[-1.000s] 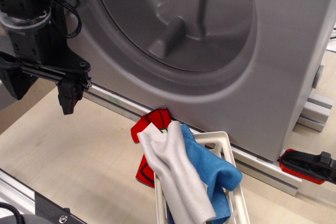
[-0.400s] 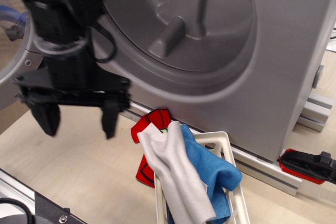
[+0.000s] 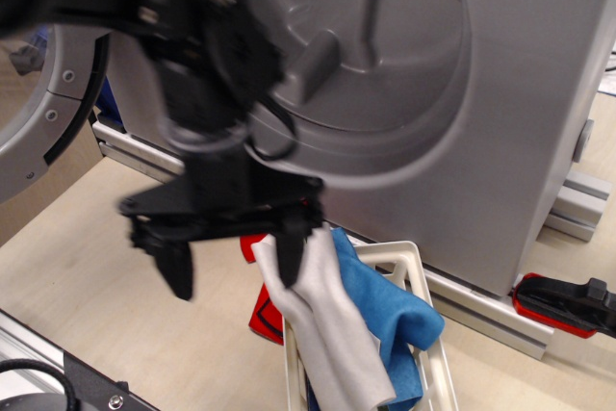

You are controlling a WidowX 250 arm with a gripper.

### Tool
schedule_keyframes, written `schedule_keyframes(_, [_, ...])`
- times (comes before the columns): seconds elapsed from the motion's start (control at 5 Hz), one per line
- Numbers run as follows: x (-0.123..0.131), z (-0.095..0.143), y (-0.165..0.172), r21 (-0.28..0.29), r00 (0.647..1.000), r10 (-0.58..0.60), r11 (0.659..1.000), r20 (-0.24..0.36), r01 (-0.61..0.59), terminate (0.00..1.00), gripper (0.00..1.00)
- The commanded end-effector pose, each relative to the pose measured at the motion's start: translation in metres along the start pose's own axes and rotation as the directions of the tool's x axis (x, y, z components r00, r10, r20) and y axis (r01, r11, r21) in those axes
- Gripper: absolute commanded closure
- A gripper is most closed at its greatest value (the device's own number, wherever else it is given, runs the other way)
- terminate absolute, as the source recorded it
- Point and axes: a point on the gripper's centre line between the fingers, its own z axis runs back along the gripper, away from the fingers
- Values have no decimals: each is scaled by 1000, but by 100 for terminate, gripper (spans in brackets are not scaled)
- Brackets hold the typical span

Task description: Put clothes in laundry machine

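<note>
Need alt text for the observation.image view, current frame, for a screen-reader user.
A black robot gripper, jaws open and motion-blurred, hangs over a pile of clothes, white over blue and red, draped on a white basket. Behind stands a grey laundry machine with its round mouth open, on a pale wooden table.

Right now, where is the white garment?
The white garment is low in the centre of the view, draped over the near-left rim of the white basket, beside the blue cloth, with the open gripper just above-left.
</note>
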Motion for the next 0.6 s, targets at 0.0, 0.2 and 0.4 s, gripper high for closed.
schedule_keyframes(0.0, [2, -16, -32, -27, 995, -81, 996, 62, 83, 0, 0])
schedule_keyframes(0.2, [-9, -20, -42, -65, 990, -104, 992, 95, 111, 0, 0])
schedule_keyframes(0.4, [-18, -29, -49, -61, 988, -117, 991, 96, 123, 0, 0])
